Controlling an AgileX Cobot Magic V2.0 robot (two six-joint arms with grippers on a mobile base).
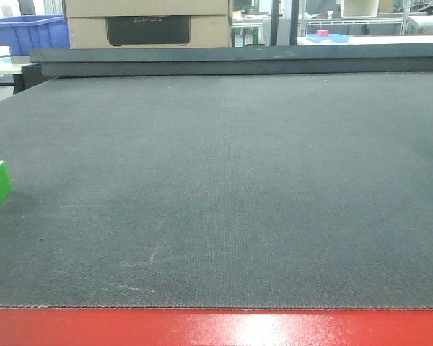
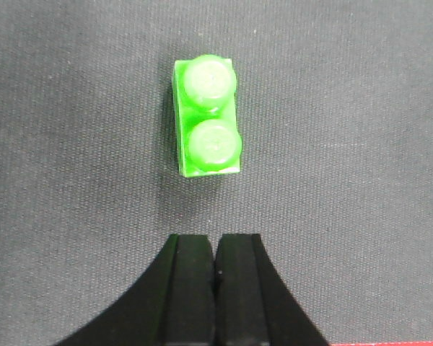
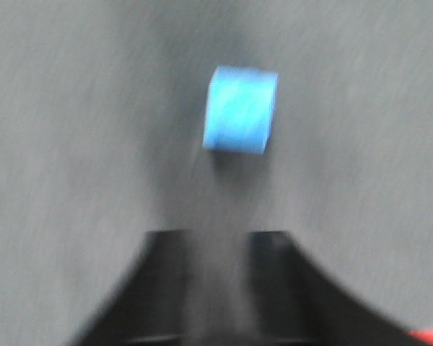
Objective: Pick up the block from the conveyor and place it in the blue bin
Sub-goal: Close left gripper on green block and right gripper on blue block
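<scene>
Block (image 2: 207, 117) lies on the conveyor (image 1: 216, 187), upper centre of the left wrist view, ahead of the clenched, empty left gripper (image 2: 216, 249), seemingly lined up for grabbing; the blurred right gripper (image 3: 222, 245) looks parted.

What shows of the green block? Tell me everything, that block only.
The green block is bright, glossy plastic: a rectangular base with two round studs on top. It lies flat, studs up, on the dark woven belt, touching nothing else. The left gripper, jaws shut, sits apart from it. The front view's left edge cuts it off.
</scene>
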